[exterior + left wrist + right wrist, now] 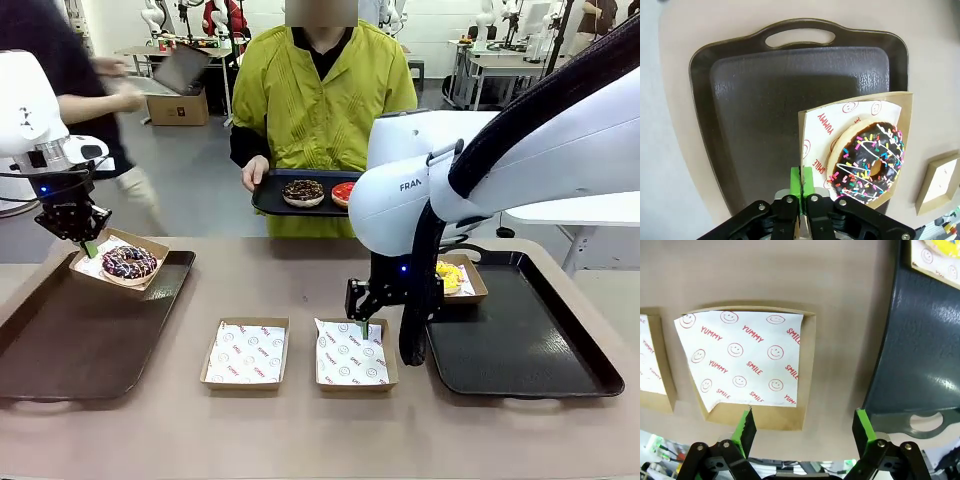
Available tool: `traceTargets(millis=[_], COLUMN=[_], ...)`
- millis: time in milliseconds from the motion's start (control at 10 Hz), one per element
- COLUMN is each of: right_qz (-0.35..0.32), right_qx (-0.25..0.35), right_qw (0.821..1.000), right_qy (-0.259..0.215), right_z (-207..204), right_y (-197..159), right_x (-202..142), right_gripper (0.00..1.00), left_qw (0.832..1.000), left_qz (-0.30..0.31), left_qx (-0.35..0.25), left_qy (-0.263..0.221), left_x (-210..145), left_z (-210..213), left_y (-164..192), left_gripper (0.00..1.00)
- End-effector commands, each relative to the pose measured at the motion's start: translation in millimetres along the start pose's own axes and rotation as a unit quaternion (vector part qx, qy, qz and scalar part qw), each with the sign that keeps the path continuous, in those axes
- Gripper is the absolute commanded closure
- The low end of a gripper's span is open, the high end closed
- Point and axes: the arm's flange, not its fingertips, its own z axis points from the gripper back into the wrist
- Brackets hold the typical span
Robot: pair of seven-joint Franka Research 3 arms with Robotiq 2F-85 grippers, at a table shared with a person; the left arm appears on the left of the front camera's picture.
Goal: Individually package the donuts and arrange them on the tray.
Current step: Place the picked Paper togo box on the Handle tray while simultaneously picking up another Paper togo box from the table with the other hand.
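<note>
A dark donut with coloured sprinkles (129, 263) (867, 161) lies in a paper-lined cardboard box (150, 250) (815, 125). My left gripper (88, 245) (801, 182) is shut on that box's edge and holds it over the far corner of the left tray (70, 340) (755, 115). My right gripper (365, 325) (805, 425) hangs open just above the near edge of an empty lined box (350, 353) (747, 357). A yellow donut (449, 274) (946, 247) sits boxed on the right tray (520, 340) (920, 350). The person holds a small tray (268, 197) with a chocolate donut (303, 191) and a red donut (345, 192).
A second empty lined box (246, 353) (650, 360) (940, 182) lies on the table between the two trays. The right arm's white elbow (420, 190) looms over the table's middle. Another person stands at the far left.
</note>
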Motion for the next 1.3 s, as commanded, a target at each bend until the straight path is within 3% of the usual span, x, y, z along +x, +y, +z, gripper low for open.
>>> traceTargets(millis=[0,600,800,1200], right_qz=[0.002,0.001,-0.050,-0.082], right_qx=[0.000,0.001,0.003,0.056], right_qw=[1.000,1.000,0.999,0.994], right_qy=[-0.005,-0.003,-0.003,-0.035], right_z=[4,3,-11,-30], right_y=[1,0,-5,-9], right_x=[0,0,-5,-12], right_gripper=[0.00,0.00,0.00,0.00], left_qw=[1.000,1.000,1.000,0.999], left_qz=[0.001,0.001,0.019,0.045], left_qx=[0.000,0.000,-0.012,-0.017], left_qy=[0.000,0.000,0.006,0.011], left_x=[0,0,2,4], left_z=[0,0,-6,-16], left_y=[1,1,0,-1], left_gripper=[0.99,0.99,0.99,0.99])
